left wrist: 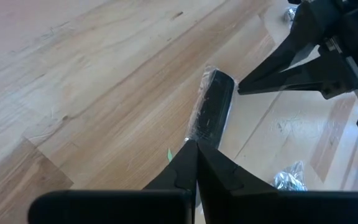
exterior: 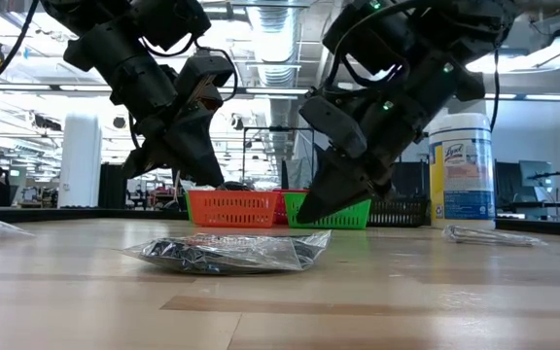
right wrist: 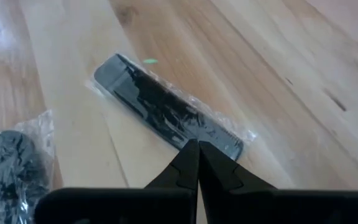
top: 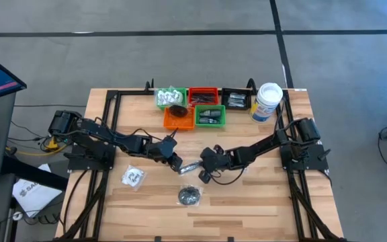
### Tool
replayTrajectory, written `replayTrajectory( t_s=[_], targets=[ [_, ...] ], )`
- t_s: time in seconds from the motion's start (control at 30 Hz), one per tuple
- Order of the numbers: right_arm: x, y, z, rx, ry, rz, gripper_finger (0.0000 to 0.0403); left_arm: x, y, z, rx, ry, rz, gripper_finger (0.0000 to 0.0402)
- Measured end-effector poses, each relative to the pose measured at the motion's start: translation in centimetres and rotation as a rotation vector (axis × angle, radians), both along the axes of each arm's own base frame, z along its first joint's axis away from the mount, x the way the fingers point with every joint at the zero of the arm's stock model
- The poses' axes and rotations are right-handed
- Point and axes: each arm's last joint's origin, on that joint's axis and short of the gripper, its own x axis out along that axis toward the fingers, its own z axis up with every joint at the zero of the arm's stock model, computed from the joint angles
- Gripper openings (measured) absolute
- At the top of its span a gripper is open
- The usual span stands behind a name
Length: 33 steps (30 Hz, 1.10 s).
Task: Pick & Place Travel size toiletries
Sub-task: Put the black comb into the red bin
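Both my left fingers (top: 175, 161) and right fingers (top: 203, 163) are pressed together, holding nothing, at either end of the dark comb packet (top: 189, 166) lying flat mid-worktop (top: 261, 195). I judge one pair should spread first, then straddle its narrow width.

On the wooden desk (exterior: 377, 292), a clear packet (exterior: 229, 252) with dark contents lies flat near the front edge. Both arms come down behind it. The left gripper (exterior: 197, 170) hangs beyond the packet's far side, fingers pressed together. The right gripper (exterior: 324, 206) points down toward the desk behind the packet, its fingers closed to a tip. Behind them stand an orange tray (exterior: 227, 207) and a green tray (exterior: 343, 214). A white canister (exterior: 461, 170) stands farther back, with a slim clear sachet (exterior: 489, 234) lying in front of it.
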Motion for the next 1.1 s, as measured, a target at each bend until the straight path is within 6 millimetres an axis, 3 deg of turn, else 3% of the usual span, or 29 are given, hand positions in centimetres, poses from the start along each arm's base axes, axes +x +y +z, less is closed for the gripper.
replayTrajectory(
  t_s=[1.1],
  targets=[
    [-0.69, 0.01, -0.69, 0.02, 0.046, -0.037, 0.0, 0.12, 0.04, 0.12, 0.011, -0.018, 0.012, 0.0001]
  ],
)
